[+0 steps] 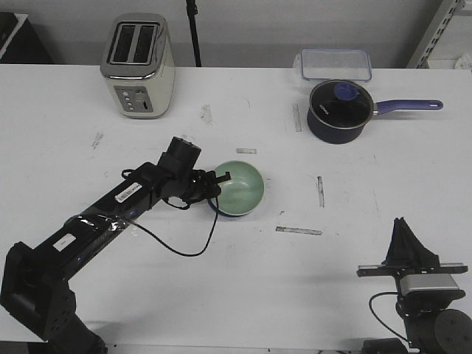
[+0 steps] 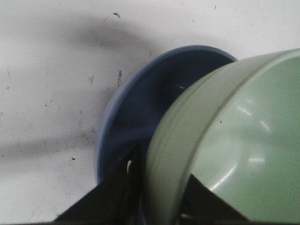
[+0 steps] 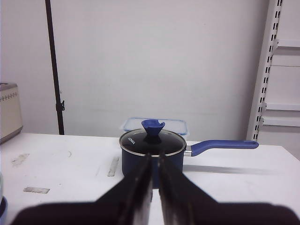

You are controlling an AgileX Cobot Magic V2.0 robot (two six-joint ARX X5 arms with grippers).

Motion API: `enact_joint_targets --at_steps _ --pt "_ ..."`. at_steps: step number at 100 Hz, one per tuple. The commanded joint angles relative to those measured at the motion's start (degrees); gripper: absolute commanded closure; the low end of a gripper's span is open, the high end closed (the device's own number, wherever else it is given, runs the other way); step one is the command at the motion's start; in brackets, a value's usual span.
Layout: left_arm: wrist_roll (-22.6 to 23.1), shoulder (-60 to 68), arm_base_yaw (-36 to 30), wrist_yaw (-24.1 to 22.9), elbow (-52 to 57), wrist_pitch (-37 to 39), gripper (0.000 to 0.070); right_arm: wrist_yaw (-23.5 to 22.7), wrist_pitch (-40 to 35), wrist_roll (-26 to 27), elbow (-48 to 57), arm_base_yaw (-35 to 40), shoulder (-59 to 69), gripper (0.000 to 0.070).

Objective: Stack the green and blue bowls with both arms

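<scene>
L tool (image 2: pixel 159 187) pinches green bowl (image 1: pixel 240 188) rim, tilted to nest in blue bowl (image 2: pixel 140 108) | R tool (image 3: pixel 154 183) nearly shut, empty, parked clear over tabletop (image 1: pixel 221 295).

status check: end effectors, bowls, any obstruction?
Left end effector shut on green bowl rim, over blue bowl. Right end effector shut, empty, parked. Saucepan, toaster far off, nothing blocking.

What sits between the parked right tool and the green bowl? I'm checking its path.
Only bare table with a tape strip, seen in the front view.
</scene>
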Motion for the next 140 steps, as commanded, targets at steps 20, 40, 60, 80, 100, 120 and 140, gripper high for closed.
enact_joint_targets --at_steps 20,40,60,80,100,120,140 --pt "-0.1 0.7 -0.2 0.1 1.1 0.4 0.0515 0.0 0.5 -0.3 0.4 0.1 0.0 0.0683" --pt "-0.1 0.5 -0.2 0.1 1.1 0.5 0.0442 0.0 0.5 -0.3 0.4 0.1 0.0 0.0684" --pt "-0.1 -0.8 -0.2 0.1 1.1 1.9 0.0443 0.0 0.5 -0.3 0.4 0.1 0.0 0.0684" --pt "-0.1 -3.3 -0.1 0.1 1.1 2.1 0.0443 0.0 0.5 -0.3 0.4 0.1 0.0 0.0684" --pt "0.0 -5.1 -0.1 0.1 1.1 1.6 0.0443 0.0 0.5 -0.3 0.4 0.1 0.0 0.0684" --pt "0.4 -7.4 -0.1 0.1 1.1 1.1 0.0443 0.0 0.5 -0.3 0.4 0.1 0.0 0.0684" --pt "3.5 -10.3 1.1 0.0 1.1 -0.3 0.0459 0.0 0.5 -0.3 0.4 0.1 0.0 0.0684"
